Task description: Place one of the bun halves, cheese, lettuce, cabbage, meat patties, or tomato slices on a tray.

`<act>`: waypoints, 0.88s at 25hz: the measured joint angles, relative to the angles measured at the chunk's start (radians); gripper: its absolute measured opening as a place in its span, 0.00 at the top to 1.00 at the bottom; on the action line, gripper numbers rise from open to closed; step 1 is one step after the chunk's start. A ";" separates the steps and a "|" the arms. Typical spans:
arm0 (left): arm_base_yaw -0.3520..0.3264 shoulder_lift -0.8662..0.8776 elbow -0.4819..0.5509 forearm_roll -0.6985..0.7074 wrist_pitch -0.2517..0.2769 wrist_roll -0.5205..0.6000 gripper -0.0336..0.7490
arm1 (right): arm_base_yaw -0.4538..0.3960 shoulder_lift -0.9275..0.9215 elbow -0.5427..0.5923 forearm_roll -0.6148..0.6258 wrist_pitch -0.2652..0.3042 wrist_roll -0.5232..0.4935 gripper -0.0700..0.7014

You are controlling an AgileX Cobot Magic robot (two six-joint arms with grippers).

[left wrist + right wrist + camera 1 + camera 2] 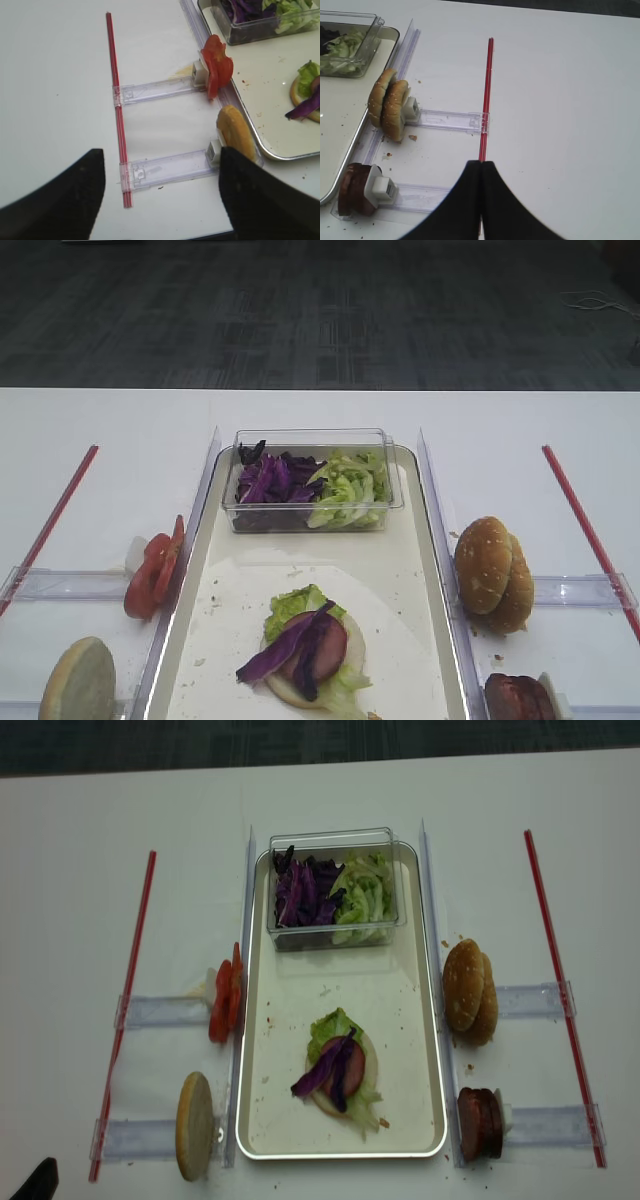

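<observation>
The tray [400, 1040] lies mid-table and bears a bun half topped with lettuce, a meat patty and a cabbage strip [340, 1075]. More cabbage [305, 890] and lettuce [362, 898] fill a clear box at its far end. Tomato slices [225, 1000] and a bun half [195, 1125] stand left of the tray; bun halves [470, 990] and meat patties [480, 1123] stand right. No cheese shows. My left gripper [161, 152] is open and empty, its right finger beside the left bun half [237, 135]. My right gripper [481, 162] is shut and empty, right of the patties [355, 187].
Clear plastic holders [160, 1012] [545, 1125] run out from both sides of the tray. A red strip [125, 1010] lies along the left and another red strip [560, 990] along the right. The table's front edge is just below the left gripper in its wrist view.
</observation>
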 joint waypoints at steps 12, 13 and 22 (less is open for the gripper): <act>0.000 0.000 0.000 0.000 0.000 0.000 0.34 | 0.000 0.000 0.000 0.000 0.000 0.000 0.90; 0.000 0.000 0.000 0.000 -0.002 0.000 0.34 | 0.000 0.000 0.000 0.000 0.000 0.000 0.90; 0.000 0.000 0.000 0.000 -0.002 0.000 0.34 | 0.000 0.000 0.000 0.000 0.000 0.000 0.90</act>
